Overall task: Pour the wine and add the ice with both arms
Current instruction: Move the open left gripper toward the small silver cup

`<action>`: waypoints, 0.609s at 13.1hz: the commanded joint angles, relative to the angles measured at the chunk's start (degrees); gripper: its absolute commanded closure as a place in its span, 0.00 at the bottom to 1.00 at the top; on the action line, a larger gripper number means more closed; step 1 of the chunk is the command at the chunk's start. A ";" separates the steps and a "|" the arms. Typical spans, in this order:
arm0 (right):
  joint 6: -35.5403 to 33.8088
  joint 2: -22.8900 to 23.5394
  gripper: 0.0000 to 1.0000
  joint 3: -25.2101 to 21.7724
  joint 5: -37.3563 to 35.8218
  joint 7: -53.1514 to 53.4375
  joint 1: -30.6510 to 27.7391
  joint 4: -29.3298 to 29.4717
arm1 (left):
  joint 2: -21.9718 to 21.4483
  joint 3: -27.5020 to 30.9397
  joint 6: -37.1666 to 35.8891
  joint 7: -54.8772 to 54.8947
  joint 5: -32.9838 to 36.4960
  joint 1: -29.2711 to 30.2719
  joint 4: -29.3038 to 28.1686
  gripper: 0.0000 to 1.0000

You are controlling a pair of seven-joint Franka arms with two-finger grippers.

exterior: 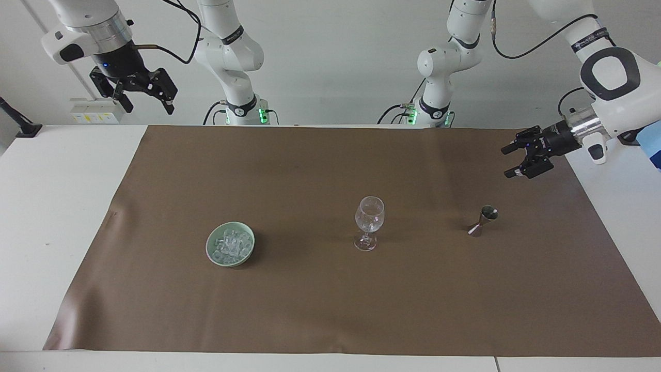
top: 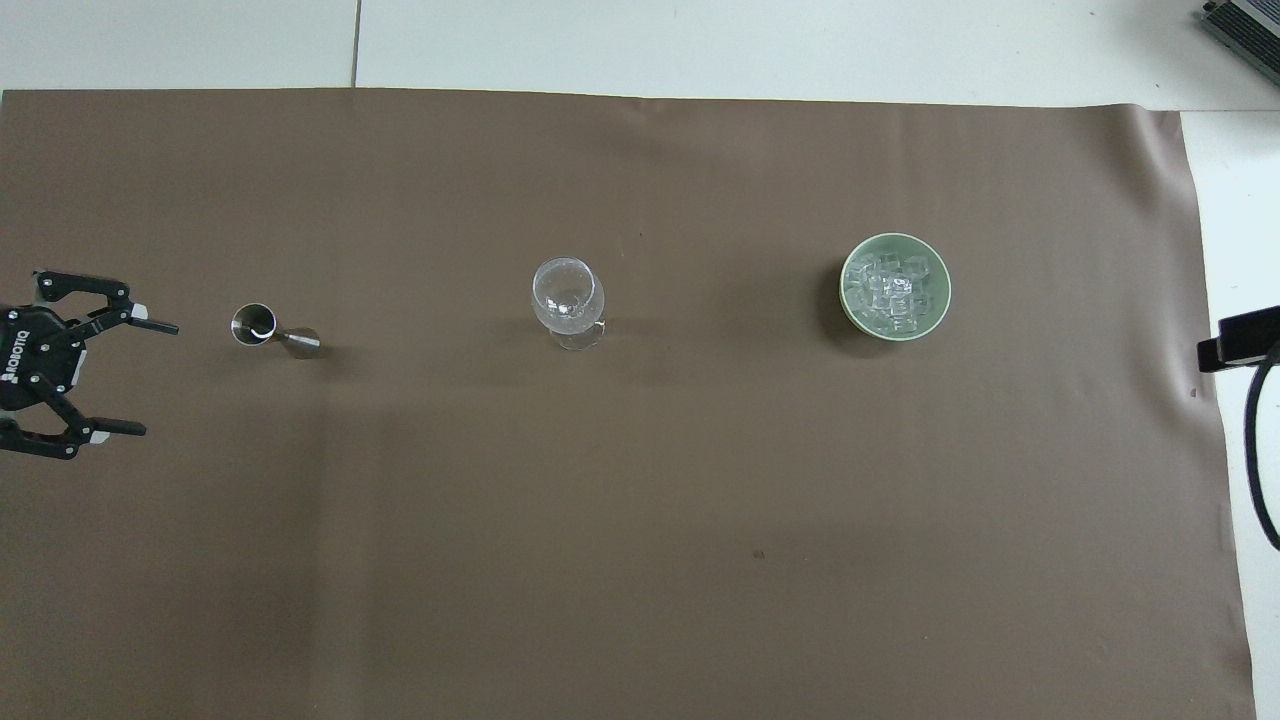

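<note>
Left gripper hangs spread and empty, the measuring cup at its seven o'clock in the facing view; right gripper waits, spread, off the mat.

A brown mat covered the white table. A grey box sat at the table's corner, and a wall socket was mounted by the right arm's end.
</note>
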 commanded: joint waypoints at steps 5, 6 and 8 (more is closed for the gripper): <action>0.34 -0.93 0.00 0.02 0.79 -0.85 -0.24 -1.17 | 6.65 -0.50 -0.22 -1.04 -5.82 4.21 -1.34 0.00; 0.34 -0.93 0.00 0.10 0.79 -0.76 -0.24 -1.08 | 6.74 -0.41 0.48 -1.13 -7.66 4.65 -2.39 0.00; 0.43 -0.93 0.00 0.10 0.79 -0.85 -0.24 -1.08 | 7.09 -0.41 2.76 -1.57 -10.39 6.14 -4.06 0.00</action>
